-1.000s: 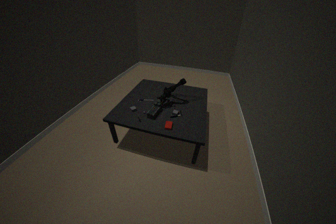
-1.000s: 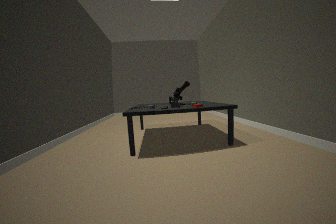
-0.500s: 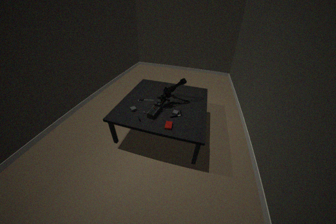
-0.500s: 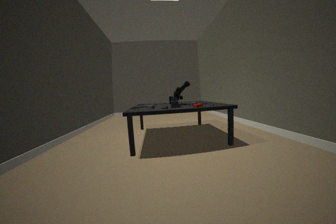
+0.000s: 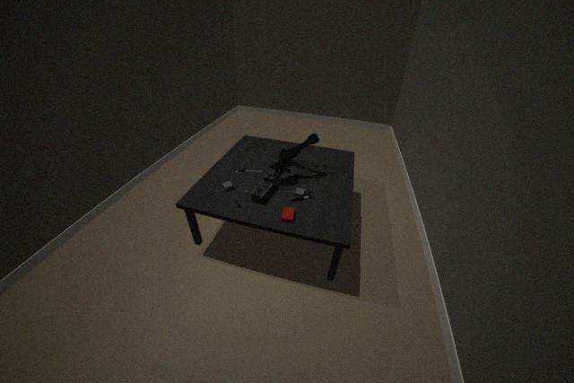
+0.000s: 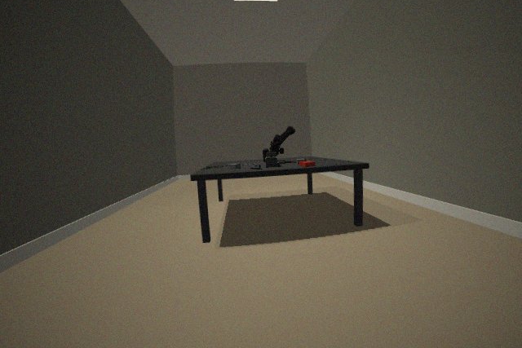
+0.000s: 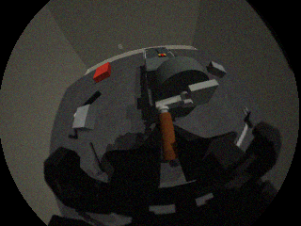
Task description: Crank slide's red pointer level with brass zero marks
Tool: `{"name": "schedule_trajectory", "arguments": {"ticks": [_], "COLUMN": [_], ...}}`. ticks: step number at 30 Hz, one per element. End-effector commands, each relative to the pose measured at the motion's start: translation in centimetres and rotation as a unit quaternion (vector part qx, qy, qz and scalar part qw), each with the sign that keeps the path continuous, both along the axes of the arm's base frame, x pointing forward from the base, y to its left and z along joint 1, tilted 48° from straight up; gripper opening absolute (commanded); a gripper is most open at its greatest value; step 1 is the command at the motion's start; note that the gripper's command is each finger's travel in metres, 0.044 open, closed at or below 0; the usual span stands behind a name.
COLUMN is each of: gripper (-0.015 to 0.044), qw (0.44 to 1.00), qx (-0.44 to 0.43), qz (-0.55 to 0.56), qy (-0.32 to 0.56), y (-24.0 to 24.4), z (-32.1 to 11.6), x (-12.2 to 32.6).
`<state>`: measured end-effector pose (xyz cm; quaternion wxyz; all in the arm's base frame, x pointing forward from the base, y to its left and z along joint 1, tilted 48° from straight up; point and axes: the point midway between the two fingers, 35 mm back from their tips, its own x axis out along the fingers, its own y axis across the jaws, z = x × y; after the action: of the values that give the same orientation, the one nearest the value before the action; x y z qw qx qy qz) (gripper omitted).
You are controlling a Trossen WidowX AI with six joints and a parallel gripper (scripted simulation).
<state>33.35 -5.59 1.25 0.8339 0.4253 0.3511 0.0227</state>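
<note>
The machine point(image 5: 263, 194) point(image 6: 272, 162) point(image 7: 181, 71) is a long dark grey body with a rounded housing. Its pale crank arm point(image 7: 171, 102) carries an orange-brown handle point(image 7: 168, 145), which points toward the wrist camera. My gripper point(image 7: 164, 126) is open around the handle, not touching it, with a dark finger on either side of it. The slide's red pointer point(image 7: 162, 55) is a tiny red spot at the machine's far end, with yellowish specks beside it. It is too small to tell whether it is level with the brass marks. In the top and exterior views the arm hides the handle.
The dark table point(image 5: 319, 225) point(image 6: 236, 174) also bears a red block point(image 5: 288, 213) point(image 6: 307, 163) point(image 7: 102, 72), a pale grey block point(image 5: 300, 191) point(image 7: 84, 116), another grey block point(image 5: 227, 186) point(image 7: 216, 69) and a thin tool point(image 5: 251, 170) point(image 7: 242, 137). Small dark pieces lie near the blocks.
</note>
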Motion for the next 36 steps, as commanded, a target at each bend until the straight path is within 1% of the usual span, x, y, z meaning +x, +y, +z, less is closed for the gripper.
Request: {"name": "schedule_trajectory", "arguments": {"ticks": [1,36], "gripper": [0.0,0.0], "qw": [1.0,1.0], "qx": [0.0,0.0], "qz": [0.0,0.0], "qy": [-0.006,-0.005], "y": [-0.3,-1.9], "z": [0.5,1.5], "x": [0.0,-0.3]}}
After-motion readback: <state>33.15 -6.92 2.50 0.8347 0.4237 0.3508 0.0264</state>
